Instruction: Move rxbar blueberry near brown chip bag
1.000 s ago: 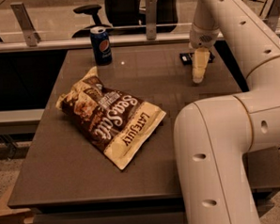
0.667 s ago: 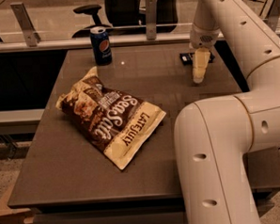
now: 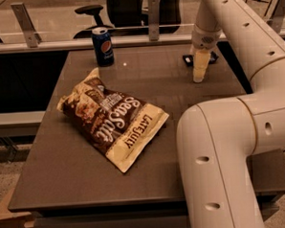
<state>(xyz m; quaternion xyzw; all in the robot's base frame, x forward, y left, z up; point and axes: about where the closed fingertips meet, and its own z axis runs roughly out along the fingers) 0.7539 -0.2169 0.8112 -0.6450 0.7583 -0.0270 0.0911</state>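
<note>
Gripper (image 3: 198, 77) now closing, at rxbar blueberry (image 3: 188, 60)

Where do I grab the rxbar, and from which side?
Grip the rxbar across its narrow width, near the middle, coming straight down from above: it lies flat on the table, so its edges offer little from the side. The gripper is right at it, hiding its middle.

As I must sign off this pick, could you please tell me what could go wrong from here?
The gripper hangs at the small flat dark navy snack bar, which it partly hides near the dark table and its far right edge; a poor contact might push the bar off. On the way left, the bar might land on the large crinkled brown and cream chip bag rather than beside it.
</note>
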